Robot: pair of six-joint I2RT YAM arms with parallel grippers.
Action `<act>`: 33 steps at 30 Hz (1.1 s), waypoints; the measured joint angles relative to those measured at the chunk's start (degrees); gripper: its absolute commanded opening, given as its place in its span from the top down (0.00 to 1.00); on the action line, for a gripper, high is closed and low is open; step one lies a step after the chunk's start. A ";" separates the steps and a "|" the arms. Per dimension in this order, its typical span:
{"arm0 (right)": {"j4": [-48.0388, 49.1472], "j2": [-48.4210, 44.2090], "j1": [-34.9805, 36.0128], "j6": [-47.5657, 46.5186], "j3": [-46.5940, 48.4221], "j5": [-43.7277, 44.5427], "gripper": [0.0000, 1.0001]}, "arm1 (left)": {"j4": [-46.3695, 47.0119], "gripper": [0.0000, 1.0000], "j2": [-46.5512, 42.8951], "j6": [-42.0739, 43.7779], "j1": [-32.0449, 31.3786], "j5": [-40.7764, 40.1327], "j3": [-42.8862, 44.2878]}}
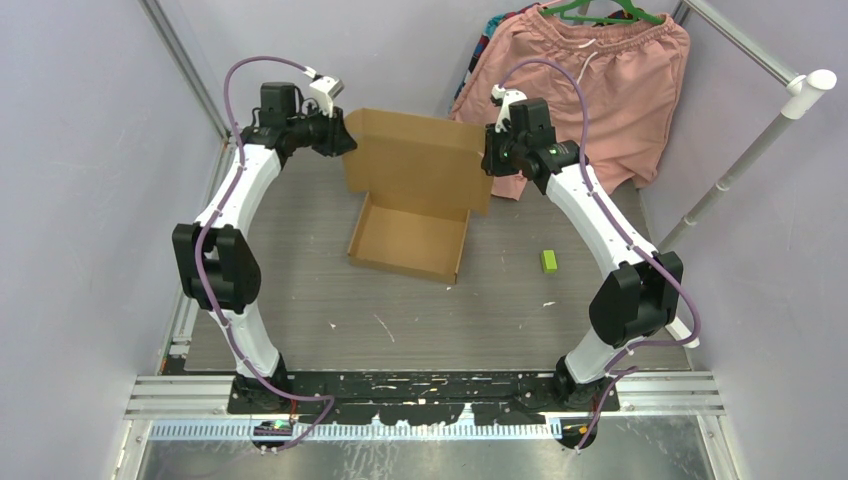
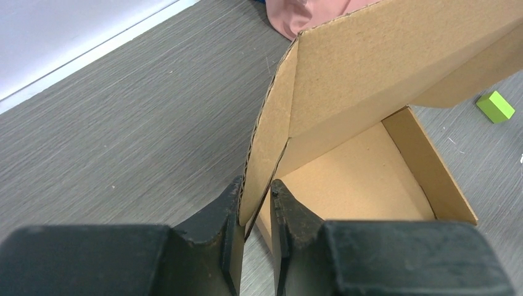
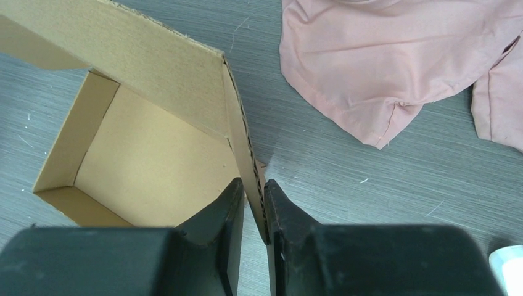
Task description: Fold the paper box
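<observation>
The left fingers (image 2: 217,225) are part open around a side flap of the plain brown corrugated cardboard paper box (image 2: 370,68). One black finger stands on each side of the flap, and its cut edge runs down between the tips. The right fingers (image 3: 217,219) are closing around the opposite side flap of the paper box (image 3: 154,166), which also stands edge-on between the two tips. Both flaps are folded from the ends of the lid panel. In the top view this panel stands raised above the far wall of the paper box (image 1: 410,235), with the left fingers (image 1: 338,135) at its left end and the right fingers (image 1: 492,155) at its right end. Below the panel, the shallow rectangular tray of the box rests open side up on the grey wood-grain tabletop (image 1: 300,290), toward the far middle, with its low walls upright. Every cardboard face in view is plain brown. A small lime-green block (image 1: 548,260) lies on the tabletop to the right of the tray, well apart from it. Pink fabric shorts (image 1: 600,80) hang from a green hanger (image 1: 600,12) at the far right, with their hem on the tabletop near the right fingers.
</observation>
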 measured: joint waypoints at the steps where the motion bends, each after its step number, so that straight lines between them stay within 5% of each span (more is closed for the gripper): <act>1: 0.00 0.00 0.00 0.02 0.00 -0.07 0.78 | 0.02 0.81 0.00 -0.02 0.02 0.04 0.00; 15: 0.11 0.00 0.07 1.29 0.00 -0.96 0.99 | 0.55 0.84 -1.44 -0.07 -1.64 -2.45 -1.11; 33: -0.94 0.02 5.97 3.30 0.85 10.67 0.99 | 0.13 0.84 -5.95 -1.88 -6.95 -18.99 -5.64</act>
